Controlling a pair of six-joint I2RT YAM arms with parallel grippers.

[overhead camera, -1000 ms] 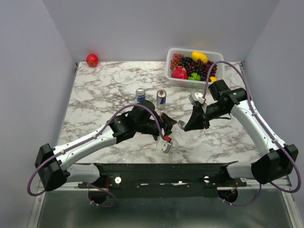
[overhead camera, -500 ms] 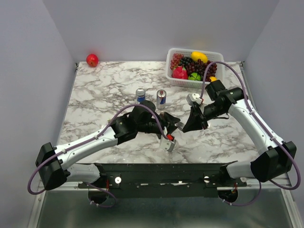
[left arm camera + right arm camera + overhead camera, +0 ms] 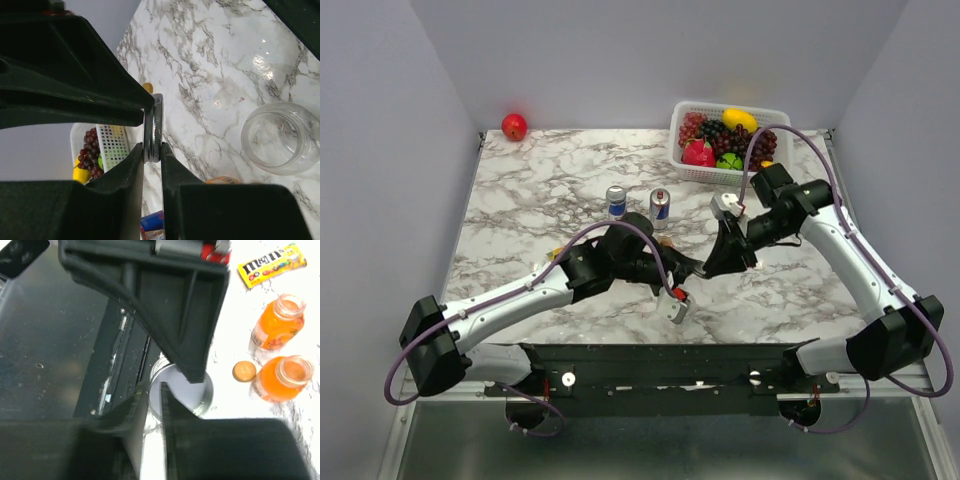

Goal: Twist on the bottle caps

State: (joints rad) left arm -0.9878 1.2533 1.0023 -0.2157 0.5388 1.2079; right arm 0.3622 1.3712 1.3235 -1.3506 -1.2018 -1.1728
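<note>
The silver lid (image 3: 153,120) hangs edge-on in mid-air, pinched across its faces by my left gripper (image 3: 152,147), which is shut on it. My right gripper (image 3: 155,390) meets it from the other side. Its fingers sit a narrow gap apart around the lid's (image 3: 181,389) rim, one of them blurred, and whether they still press is unclear. Both grippers meet at mid-table (image 3: 698,268). Below stands the clear glass jar (image 3: 280,139), open. Two open orange bottles (image 3: 276,325) (image 3: 284,380) stand together, with one orange cap (image 3: 244,371) lying flat beside them.
Two drink cans (image 3: 616,200) (image 3: 660,205) stand behind the arms. A white fruit basket (image 3: 720,175) sits at the back right and a red apple (image 3: 514,126) at the back left. A yellow candy packet (image 3: 272,262) lies near the bottles.
Both grippers have drawn together at mid-table, the right arm shifting left towards the left gripper. The left gripper has closed on the lid.
</note>
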